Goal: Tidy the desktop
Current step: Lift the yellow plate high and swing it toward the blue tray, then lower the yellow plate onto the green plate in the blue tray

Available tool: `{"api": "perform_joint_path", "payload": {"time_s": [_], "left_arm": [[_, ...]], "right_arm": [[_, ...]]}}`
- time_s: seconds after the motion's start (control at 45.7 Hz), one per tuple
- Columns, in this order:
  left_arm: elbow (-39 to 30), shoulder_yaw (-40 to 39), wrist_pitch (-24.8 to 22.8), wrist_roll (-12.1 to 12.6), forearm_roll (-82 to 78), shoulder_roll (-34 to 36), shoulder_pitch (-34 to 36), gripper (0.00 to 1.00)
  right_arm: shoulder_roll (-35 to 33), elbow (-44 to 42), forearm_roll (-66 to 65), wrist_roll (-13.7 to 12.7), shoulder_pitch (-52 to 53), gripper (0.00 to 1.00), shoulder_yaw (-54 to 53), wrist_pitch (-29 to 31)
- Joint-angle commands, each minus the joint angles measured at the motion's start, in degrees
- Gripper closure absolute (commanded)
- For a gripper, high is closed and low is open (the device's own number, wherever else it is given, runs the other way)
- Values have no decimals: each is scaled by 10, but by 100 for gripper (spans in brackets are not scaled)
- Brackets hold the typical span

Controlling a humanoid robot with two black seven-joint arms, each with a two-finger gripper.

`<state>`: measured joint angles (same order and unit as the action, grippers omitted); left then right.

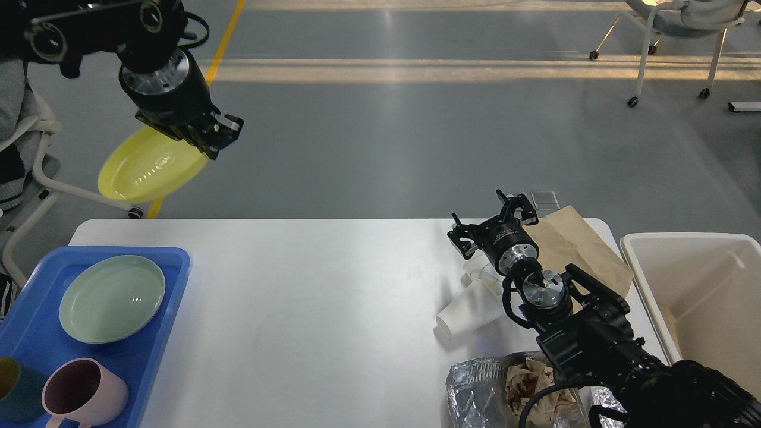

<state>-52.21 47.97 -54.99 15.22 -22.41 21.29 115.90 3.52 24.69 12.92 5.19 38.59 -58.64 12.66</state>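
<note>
The white desktop [333, 309] fills the lower half of the head view. High above its far left corner, my left gripper [217, 137] is shut on the rim of a yellow plate [148, 169], which hangs tilted in the air. My right gripper [490, 223] stands open over the far right of the desktop, nothing between its fingers. Just under it lie white paper cups [469, 309] on their sides. A brown paper bag [574, 244] lies flat beside that gripper. Crumpled foil with brown paper [505, 386] sits at the front right.
A blue tray [160, 309] at the front left holds a pale green plate [112, 298], a pink mug [83, 392] and a teal cup [18, 392]. A cream bin [695, 285] stands off the right edge. Chairs stand on the floor at far left and far right.
</note>
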Motion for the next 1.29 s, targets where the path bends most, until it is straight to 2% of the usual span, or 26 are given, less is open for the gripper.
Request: {"api": "perform_joint_path", "payload": {"time_s": [0.0,0.328,0.525,0.678,0.832,1.269], "left_arm": [[0,9,0,0,17,26,65,100],[-1,55,0,2,56,82,211,100],[-1,76,0,2,56,84,248,100],[-1,99,0,2,56,82,237,100],[-1,114,0,2,56,82,155,100],[11,132,0,2,46,118,-151,100]], "right_arm": [[0,0,0,0,0,0,0,0],[0,0,0,0,0,0,0,0],[0,0,0,0,0,0,0,0],[0,0,0,0,0,0,0,0],[0,0,0,0,0,0,0,0],[0,0,0,0,0,0,0,0]]}}
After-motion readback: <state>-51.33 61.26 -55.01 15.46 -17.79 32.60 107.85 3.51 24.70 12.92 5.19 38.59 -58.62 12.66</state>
